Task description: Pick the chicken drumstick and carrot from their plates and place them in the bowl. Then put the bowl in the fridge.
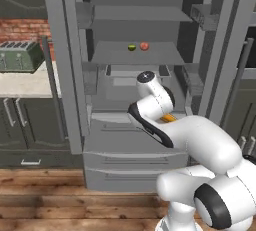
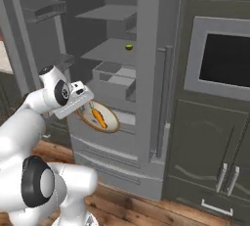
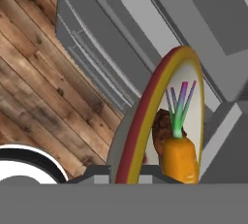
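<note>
Fridge (image 1: 135, 140) doors open; middle shelf (image 1: 112, 55) holds 2 small fruits (image 1: 138, 47), left part bare.

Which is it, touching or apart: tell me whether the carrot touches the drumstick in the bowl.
Touching. In the hand view the carrot lies against the dark drumstick inside the bowl, with no gap showing between them.

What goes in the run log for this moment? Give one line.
phase: carrying to tall grey fridge | jaws: shut on tan-rimmed shallow bowl | contents: orange carrot, dark-brown drumstick
</note>
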